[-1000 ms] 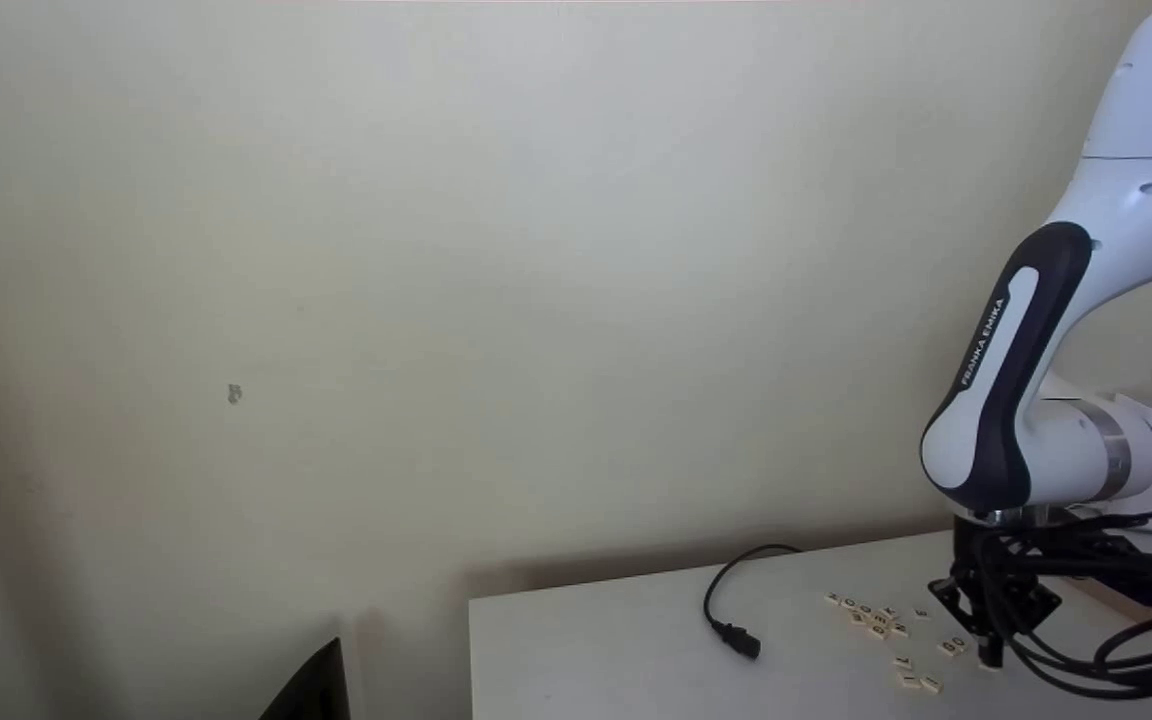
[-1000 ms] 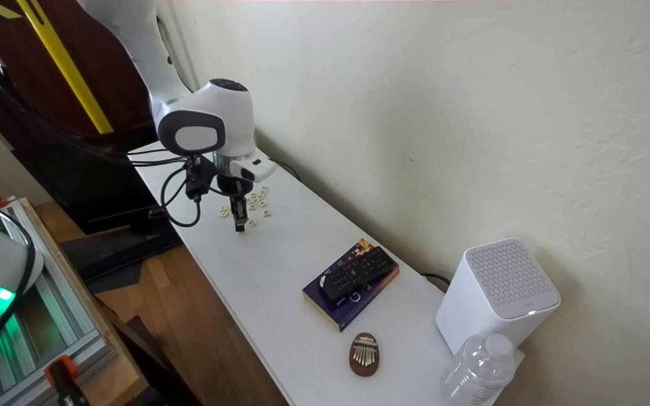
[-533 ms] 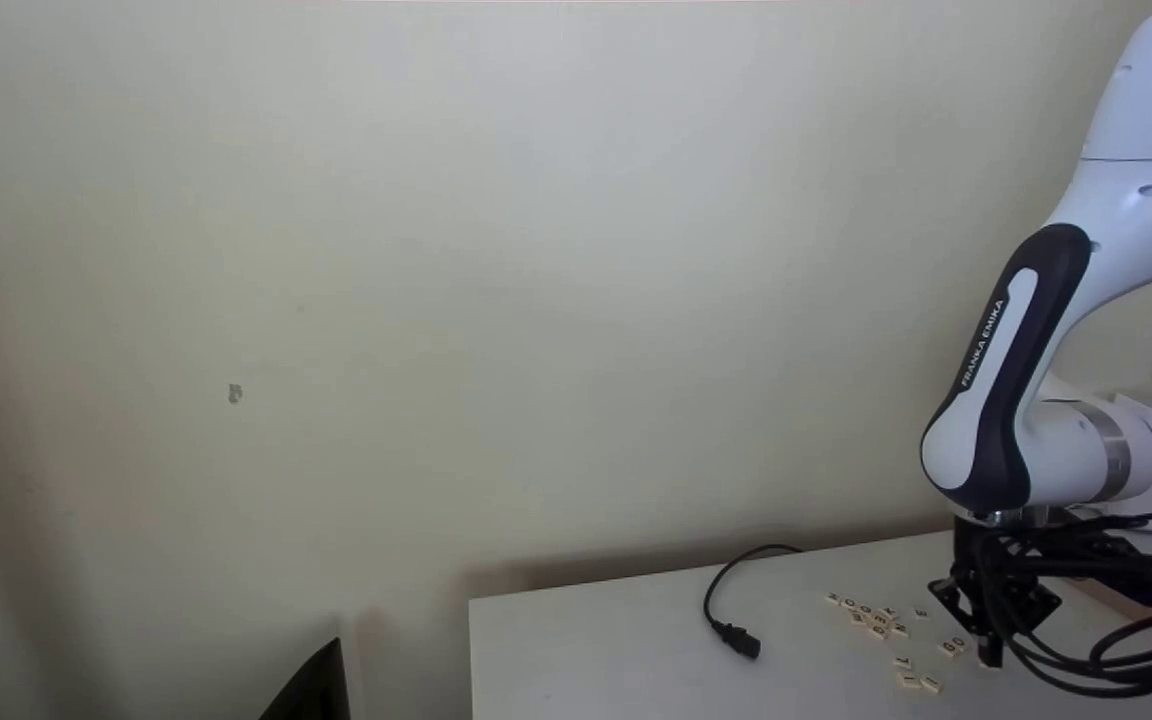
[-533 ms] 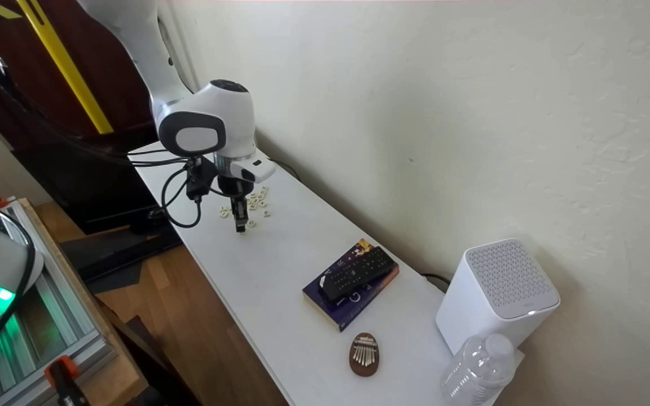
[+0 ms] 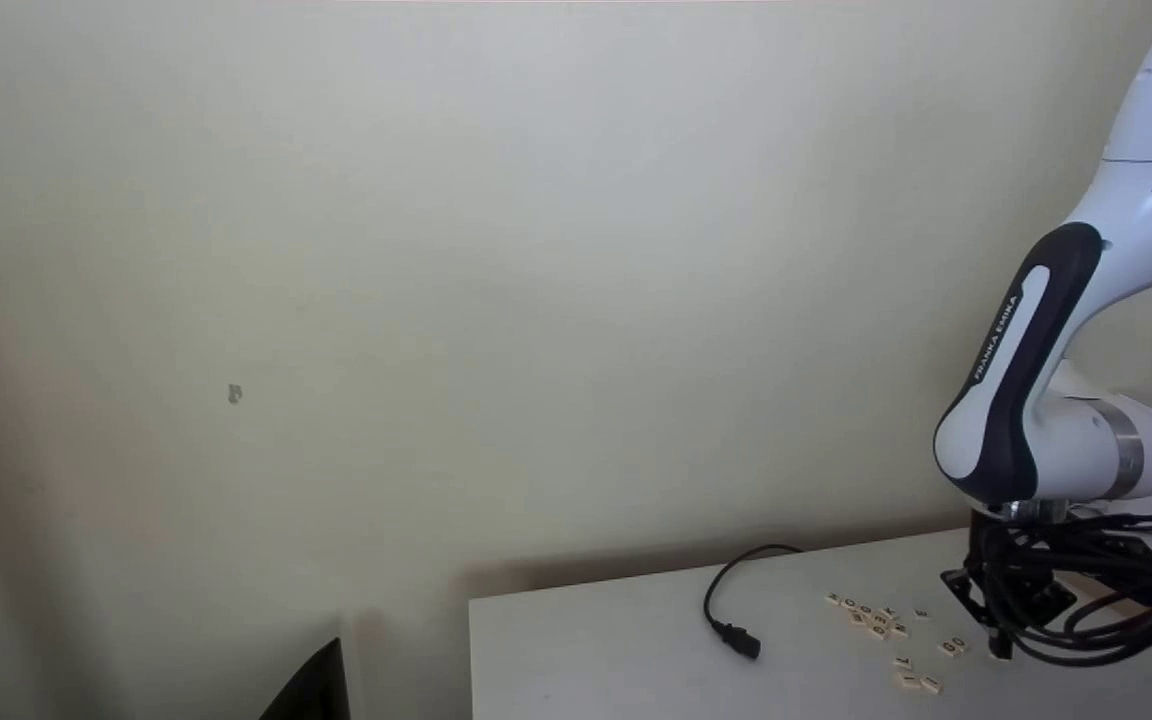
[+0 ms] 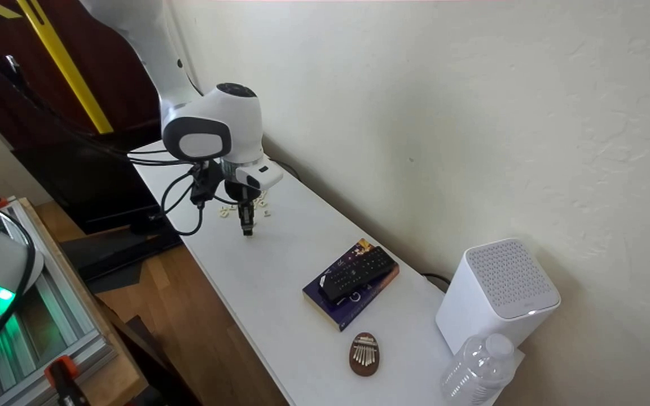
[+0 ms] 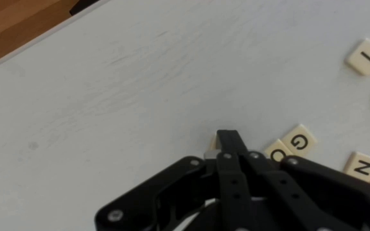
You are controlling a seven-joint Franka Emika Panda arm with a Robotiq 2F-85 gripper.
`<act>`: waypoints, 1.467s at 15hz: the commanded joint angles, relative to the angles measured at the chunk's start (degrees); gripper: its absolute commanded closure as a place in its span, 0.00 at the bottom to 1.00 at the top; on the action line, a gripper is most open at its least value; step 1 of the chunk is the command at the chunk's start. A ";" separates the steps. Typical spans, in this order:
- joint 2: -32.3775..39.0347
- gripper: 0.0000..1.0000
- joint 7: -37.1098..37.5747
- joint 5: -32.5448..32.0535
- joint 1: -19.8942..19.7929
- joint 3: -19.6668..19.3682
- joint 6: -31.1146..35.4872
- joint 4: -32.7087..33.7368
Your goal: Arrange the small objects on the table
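Observation:
Several small cream letter tiles lie on the white table (image 5: 586,645). A cluster (image 5: 879,621) and a few separate tiles show in an exterior view. In the wrist view I see a G tile (image 7: 299,141) touching an O tile (image 7: 277,152), an N tile (image 7: 362,166) and an I tile (image 7: 365,57). My gripper (image 7: 228,132) is shut, its fingertips together, low at the table left of the O tile. A mostly hidden tile (image 7: 213,143) shows at the fingertips' left side; its letter is hidden. The gripper also shows in both exterior views (image 5: 1000,646) (image 6: 247,230).
A black cable plug (image 5: 739,641) lies left of the tiles. A book (image 6: 325,307) with a black remote (image 6: 359,273) on it, a brown thumb piano (image 6: 364,354), a white speaker-like box (image 6: 488,293) and a clear bottle (image 6: 478,369) stand farther along. The table's edge (image 7: 43,35) borders the floor.
The arm and shut gripper have shifted slightly along the table, away from the tile cluster and toward the book. The tile at the fingertips is now more hidden. The other visible tiles have not moved.

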 commanded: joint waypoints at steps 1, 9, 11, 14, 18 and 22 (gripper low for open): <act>1.88 1.00 0.22 3.29 -3.77 2.73 1.57 1.66; 2.69 1.00 1.08 10.04 -8.81 6.63 0.86 4.08; 2.87 1.00 1.35 11.37 -9.61 7.30 0.17 4.62; 2.88 1.00 1.83 12.87 -10.39 7.99 -0.91 5.06; 2.92 1.00 2.49 14.76 -11.08 8.51 -2.52 5.61; 2.90 1.00 2.74 17.82 -12.35 9.56 -4.40 6.32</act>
